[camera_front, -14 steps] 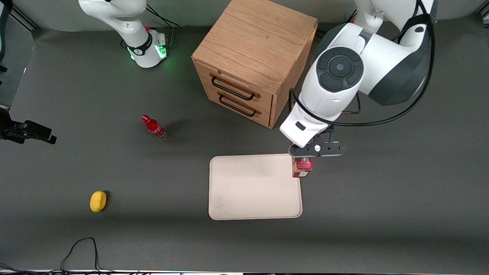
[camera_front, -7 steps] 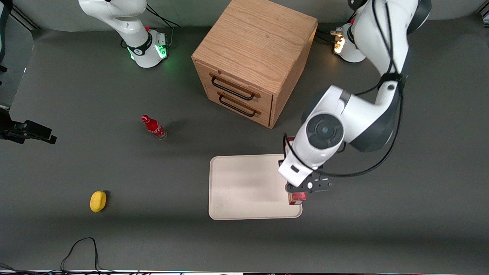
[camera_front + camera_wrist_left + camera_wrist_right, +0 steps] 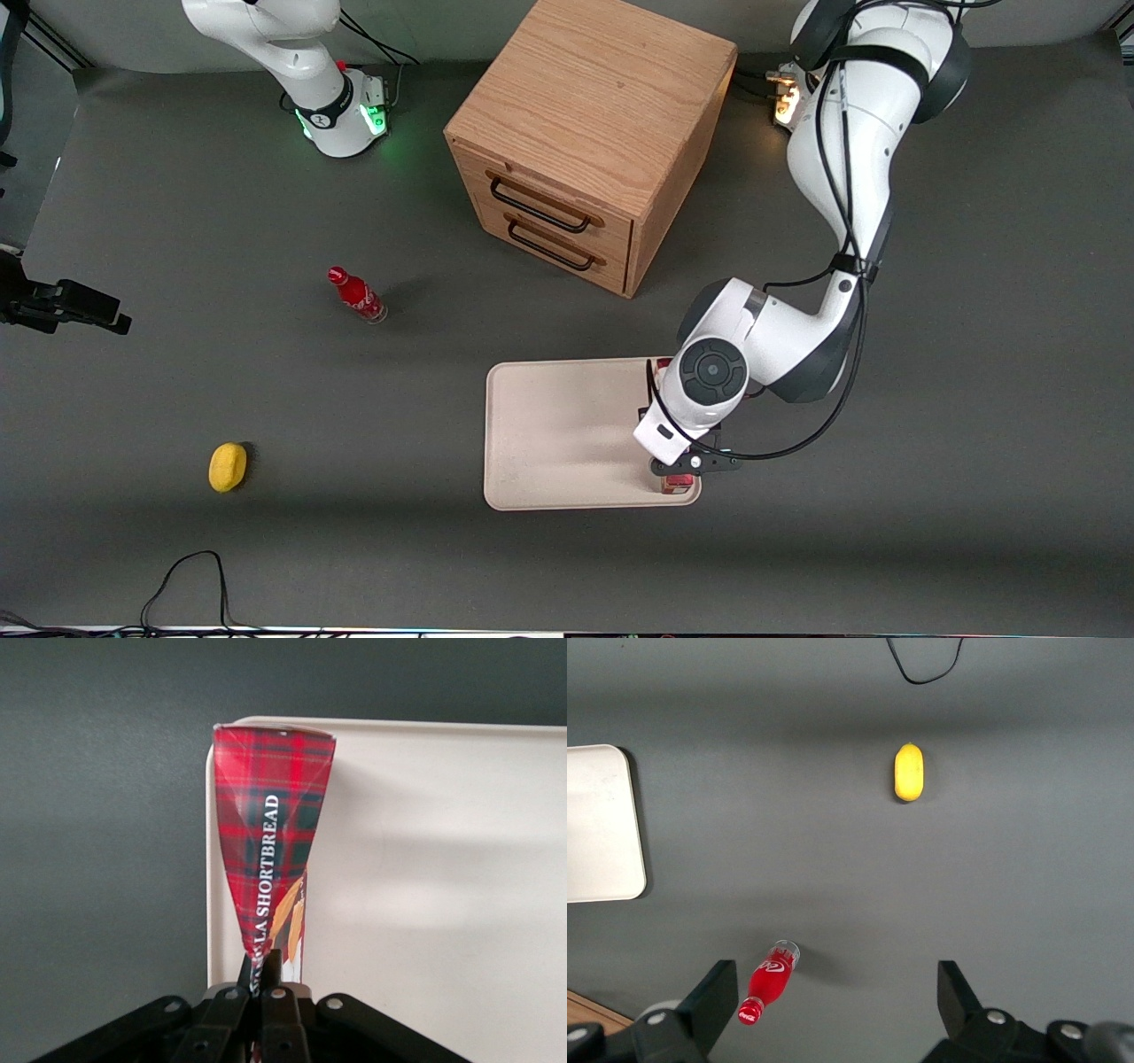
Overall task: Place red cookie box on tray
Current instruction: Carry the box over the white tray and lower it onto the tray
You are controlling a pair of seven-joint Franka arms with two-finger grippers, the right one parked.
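I have brought my gripper down and closer to the front camera. A second ago it hung by the tray's far corner near the wooden cabinet. Now it sits low over the tray's corner that is nearest the camera, on the working arm's end.

The red cookie box came along with it. The jaws are pinching the thin top edge of the box, pressed almost together around it. In the wrist view the box is held level, and one end is right at the tray's rim, at the rounded corner. I cannot tell if the bottom touches the tray yet.

So I think the carry is nearly done. What is left is to let the box down and let go. My worry is the edge: the box is so close to the rim that it could tip out onto the dark table. Moving a little toward the tray's middle looks safer. The little red bottle and the yellow thing are well apart.
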